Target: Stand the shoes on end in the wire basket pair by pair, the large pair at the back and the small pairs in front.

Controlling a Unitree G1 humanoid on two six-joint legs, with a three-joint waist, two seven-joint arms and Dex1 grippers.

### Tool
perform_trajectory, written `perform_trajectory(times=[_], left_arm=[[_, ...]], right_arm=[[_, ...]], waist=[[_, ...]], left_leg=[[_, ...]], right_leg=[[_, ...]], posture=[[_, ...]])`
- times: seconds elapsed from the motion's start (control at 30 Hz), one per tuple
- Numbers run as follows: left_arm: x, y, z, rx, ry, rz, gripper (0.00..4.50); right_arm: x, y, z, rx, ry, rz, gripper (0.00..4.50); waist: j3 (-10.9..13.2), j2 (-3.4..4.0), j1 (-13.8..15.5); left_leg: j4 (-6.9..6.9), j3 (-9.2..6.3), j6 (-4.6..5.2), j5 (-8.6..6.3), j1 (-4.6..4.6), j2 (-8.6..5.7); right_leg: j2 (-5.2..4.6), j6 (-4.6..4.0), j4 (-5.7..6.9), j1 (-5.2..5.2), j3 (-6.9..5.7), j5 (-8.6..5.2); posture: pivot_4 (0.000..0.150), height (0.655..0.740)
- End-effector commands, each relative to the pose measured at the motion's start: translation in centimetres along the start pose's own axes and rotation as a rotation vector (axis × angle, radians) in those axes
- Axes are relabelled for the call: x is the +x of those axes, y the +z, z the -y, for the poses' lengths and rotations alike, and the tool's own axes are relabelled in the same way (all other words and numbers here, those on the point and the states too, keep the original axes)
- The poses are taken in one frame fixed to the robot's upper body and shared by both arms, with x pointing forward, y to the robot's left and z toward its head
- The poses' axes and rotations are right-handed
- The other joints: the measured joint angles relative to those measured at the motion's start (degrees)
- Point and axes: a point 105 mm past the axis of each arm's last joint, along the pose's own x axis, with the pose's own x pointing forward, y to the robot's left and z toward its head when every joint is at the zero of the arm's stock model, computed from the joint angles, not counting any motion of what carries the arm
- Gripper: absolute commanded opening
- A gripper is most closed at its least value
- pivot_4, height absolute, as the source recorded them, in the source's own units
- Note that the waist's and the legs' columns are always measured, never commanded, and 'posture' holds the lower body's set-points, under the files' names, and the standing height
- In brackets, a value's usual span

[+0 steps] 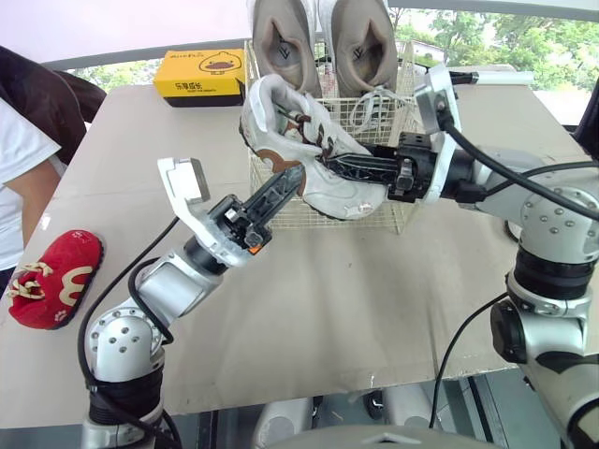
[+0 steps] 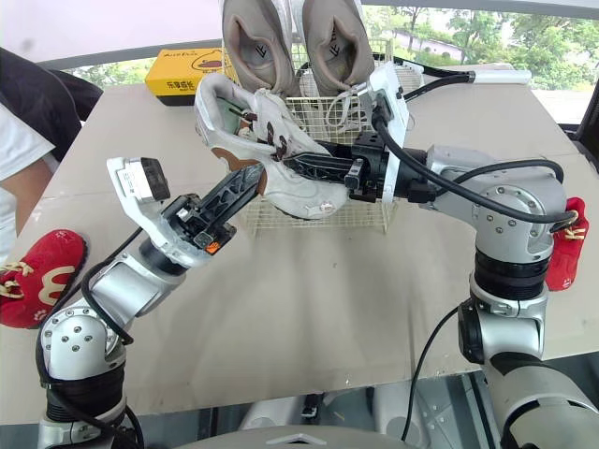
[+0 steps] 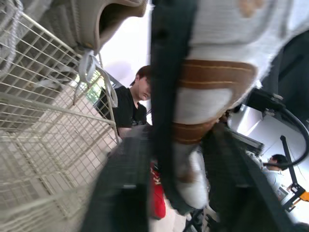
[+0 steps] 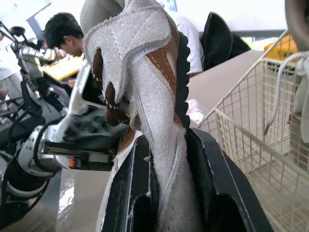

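Both head eyes look forward and down over the table (image 1: 374, 309); each wrist camera peers close along the same white shoe (image 4: 145, 96).

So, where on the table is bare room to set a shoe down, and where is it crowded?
Free: the wide tan table between the cream wire basket and the near edge, and the strip between the red slipper and the yellow box. Crowded: the basket's front, where left gripper and right gripper clamp the white and brown sneaker.
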Motion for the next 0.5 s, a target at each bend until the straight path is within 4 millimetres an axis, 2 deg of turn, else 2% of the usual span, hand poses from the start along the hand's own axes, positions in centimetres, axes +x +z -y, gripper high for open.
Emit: perform_trajectory(times=[0.03, 0.07, 0.17, 0.23, 0.27, 0.4, 0.5], left_arm=[[0.8, 2.3, 1.1, 0.136, -0.072, 0.021, 0.26], [1.2, 3.3, 0.9, 0.209, -0.073, 0.028, 0.25], [2.4, 6.0, 0.6, 0.336, -0.081, 0.07, 0.25], [3.5, 7.9, 0.6, 0.519, -0.117, 0.045, 0.25], [4.1, 9.0, 0.4, 0.638, -0.127, 0.029, 0.25], [6.1, 10.8, -0.7, 1.03, -0.25, -0.104, 0.25], [7.2, 11.2, -1.7, 1.163, -0.33, -0.159, 0.25]], right_arm=[[-0.1, 1.3, -0.3, -0.075, -0.04, 0.093, 1.22], [-0.4, 1.6, -0.3, -0.119, -0.063, 0.12, 1.58], [-1.2, 2.3, -0.4, -0.22, -0.115, 0.173, 3.03], [-2.7, 2.4, -0.4, -0.331, -0.183, 0.171, 3.93], [-3.5, 2.3, -0.7, -0.365, -0.189, 0.175, 4.21], [-6.3, 1.4, -2.3, -0.452, -0.196, 0.145, 4.27], [-7.4, 1.0, -2.8, -0.466, -0.209, 0.12, 4.27]], waist=[[0.0, 0.0, -0.09], [0.0, 0.0, -0.02], [0.0, -0.01, 0.19], [0.01, -0.01, -0.16], [0.05, -0.08, 0.1], [0.06, -0.09, 0.5], [0.06, -0.09, 0.3]], left_leg=[[0.0, 0.0, 0.0, 0.0, 0.0, 0.0], [0.0, 0.01, 0.0, 0.0, 0.0, 0.0], [0.02, -0.05, -0.05, 0.04, -0.02, -0.01], [0.01, 0.05, -0.05, 0.03, 0.05, -0.01], [-0.04, 0.11, -0.04, 0.03, 0.27, 0.01], [-0.27, 0.1, -0.01, 0.01, 0.62, 0.02], [-0.27, 0.26, 0.09, -0.05, 0.71, 0.07]], right_leg=[[0.0, 0.0, 0.0, 0.0, 0.0, 0.0], [0.0, 0.0, 0.0, 0.0, 0.0, 0.0], [0.24, -0.01, 0.01, 0.01, -0.12, 0.01], [0.24, -0.01, 0.0, 0.06, -0.14, 0.0], [0.2, 0.0, -0.08, 0.28, -0.08, 0.0], [0.46, 0.0, -0.32, 0.74, -0.26, -0.03], [0.43, 0.03, -0.36, 0.78, -0.1, -0.03]], posture=[[0.15, 0.74], [0.15, 0.74], [0.15, 0.74], [0.15, 0.74], [0.15, 0.74], [0.15, 0.74], [0.15, 0.74]])
